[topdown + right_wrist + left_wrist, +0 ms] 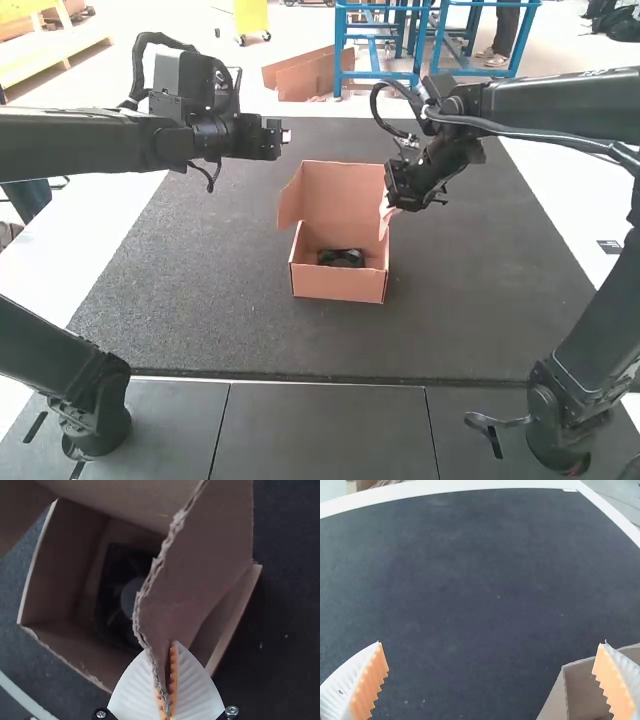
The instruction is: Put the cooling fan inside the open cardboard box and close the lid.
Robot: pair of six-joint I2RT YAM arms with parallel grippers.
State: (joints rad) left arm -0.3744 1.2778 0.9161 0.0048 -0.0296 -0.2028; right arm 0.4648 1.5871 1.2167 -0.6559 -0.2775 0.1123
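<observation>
Now the right pincer [167, 665] is clamped on the torn side flap [200, 575] of the cardboard box [338, 282], whose floor holds the cooling fan [120, 600]. The left pincer [490, 682] hangs wide open beside the upright lid [335, 190]. Loading looks done; closing is in hand, and next the flap should fold inward before the lid drops.
</observation>
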